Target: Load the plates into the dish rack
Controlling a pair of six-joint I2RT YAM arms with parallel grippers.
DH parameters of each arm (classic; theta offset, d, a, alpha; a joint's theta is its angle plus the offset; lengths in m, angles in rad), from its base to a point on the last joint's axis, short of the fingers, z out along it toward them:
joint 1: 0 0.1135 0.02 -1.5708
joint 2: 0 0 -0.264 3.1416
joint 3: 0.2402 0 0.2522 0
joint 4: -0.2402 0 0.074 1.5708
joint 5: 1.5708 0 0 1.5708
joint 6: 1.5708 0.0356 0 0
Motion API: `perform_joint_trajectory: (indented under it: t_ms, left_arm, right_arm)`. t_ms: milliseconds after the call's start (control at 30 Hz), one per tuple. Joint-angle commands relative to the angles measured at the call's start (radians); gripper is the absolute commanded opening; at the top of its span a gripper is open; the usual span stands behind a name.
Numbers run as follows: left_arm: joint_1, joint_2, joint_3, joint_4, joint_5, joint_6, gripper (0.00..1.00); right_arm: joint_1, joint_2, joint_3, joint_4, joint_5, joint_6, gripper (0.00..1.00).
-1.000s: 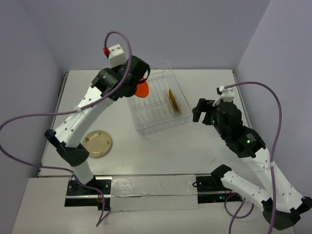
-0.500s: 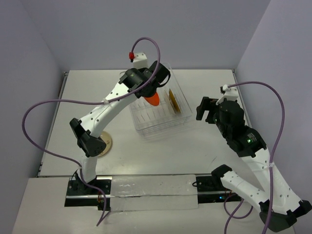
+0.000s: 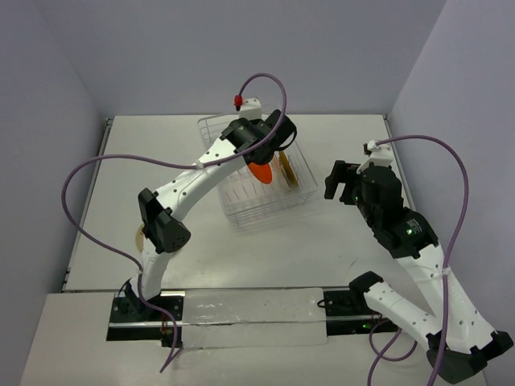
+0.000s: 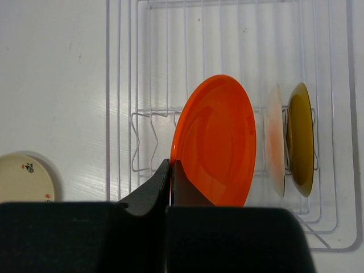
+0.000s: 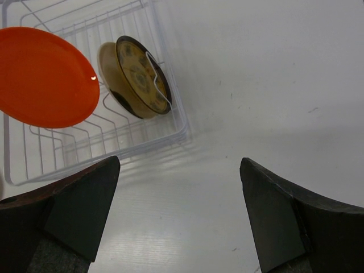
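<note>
While upright, mustard plate (image 4: 300, 139) in dish rack (image 4: 136, 68)

Orange plate (image 4: 219, 142) on edge over wire rack (image 4: 119, 85); cream plate (image 4: 275, 142), mustard plate (image 4: 300, 139) upright inside; second cream plate (image 4: 25, 179) flat outside.

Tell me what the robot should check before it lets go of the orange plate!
1. Grip: the left end effector pinches the orange plate by its rim: ok.
2. Plate is over the dish rack: ok.
3. Gap to the cream plate standing beside the yellow plate: ok, they are apart.
4. Bottom edge sits in a slot: cannot tell, it is hidden.
5. The right end effector is open and off to the side of the rack: ok.
</note>
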Motion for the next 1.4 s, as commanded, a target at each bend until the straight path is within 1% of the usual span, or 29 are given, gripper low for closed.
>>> perform_joint_trajectory:
  t_ms: [0, 300, 633, 833, 967, 1033, 1100, 1167, 1200, 1267, 1333, 1367]
  left_arm:
    - [-0.017, 0.013, 0.062, 0.034, -0.006, 0.01, 0.0]
    - [-0.016, 0.078, 0.097, -0.023, -0.013, -0.007, 0.0]
    - [-0.017, 0.11, 0.083, -0.026, -0.024, 0.003, 0.0]
    - [-0.016, 0.149, 0.126, -0.024, -0.021, 0.008, 0.0]
    - [-0.016, 0.14, 0.11, 0.014, -0.007, 0.028, 0.0]
    - [-0.017, 0.115, 0.099, 0.087, 0.03, 0.058, 0.0]
    - [-0.019, 0.097, 0.091, 0.112, 0.044, 0.078, 0.03]
    - [-0.021, 0.067, 0.077, 0.193, 0.051, 0.101, 0.22]
    - [-0.022, 0.06, 0.074, 0.193, 0.052, 0.109, 0.22]
    - [-0.025, 0.047, 0.062, 0.249, 0.055, 0.142, 0.29]
    - [-0.027, 0.05, 0.064, 0.266, 0.059, 0.16, 0.33]
    - [-0.027, 0.059, 0.07, 0.268, 0.067, 0.169, 0.38]
  right_arm:
    - [-0.008, -0.005, -0.01, 0.002, -0.004, -0.013, 0.93]
    - [-0.01, -0.008, -0.02, 0.005, -0.008, -0.019, 0.94]
    - [-0.012, 0.002, -0.03, 0.009, -0.018, -0.02, 0.93]
    - [-0.014, 0.009, -0.034, 0.011, -0.021, -0.021, 0.93]
    - [-0.014, 0.009, -0.038, 0.015, -0.022, -0.021, 0.93]
    - [-0.015, 0.01, -0.041, 0.017, -0.022, -0.023, 0.94]
    - [-0.016, 0.01, -0.041, 0.017, -0.024, -0.023, 0.94]
    - [-0.017, 0.009, -0.043, 0.019, -0.025, -0.024, 0.94]
    - [-0.017, 0.009, -0.044, 0.019, -0.025, -0.026, 0.94]
    - [-0.019, 0.003, -0.045, 0.019, -0.025, -0.026, 0.94]
    - [-0.019, 0.0, -0.046, 0.019, -0.023, -0.027, 0.94]
    - [-0.02, -0.003, -0.047, 0.019, -0.023, -0.027, 0.94]
